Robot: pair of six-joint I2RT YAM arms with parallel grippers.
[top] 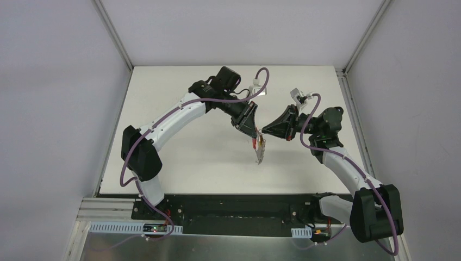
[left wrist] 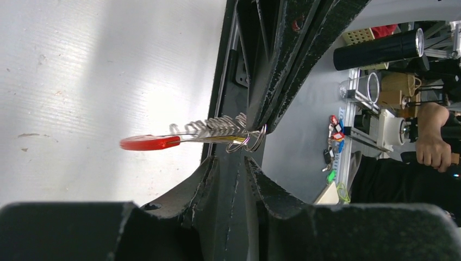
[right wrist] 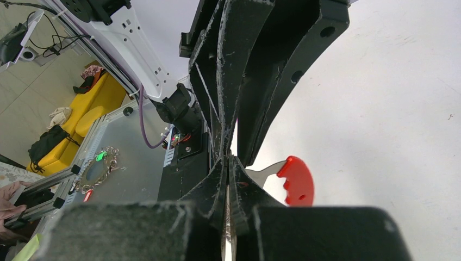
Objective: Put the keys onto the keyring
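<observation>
The keyring hangs between my two grippers above the middle of the table, as a small bundle [top: 260, 151]. In the left wrist view it shows a flat red tab [left wrist: 149, 142], a silvery toothed run [left wrist: 212, 126] and wire rings [left wrist: 253, 142]. A thin yellow-orange sliver [left wrist: 229, 140] in the bundle looks like the key, edge-on. My right gripper [right wrist: 227, 161] is shut on a thin silver part of the keyring; the red tab [right wrist: 297, 180] sticks out beside it. My left gripper [left wrist: 232, 161] stands narrowly open just below the rings, with nothing seen between its fingers.
The white table [top: 185, 157] is walled by grey panels on three sides. The black base plate [top: 234, 206] runs along the near edge. Both arms reach in to the middle, fingertips almost touching [top: 259, 134]. Clutter and a person's hand [left wrist: 432, 149] lie outside the cell.
</observation>
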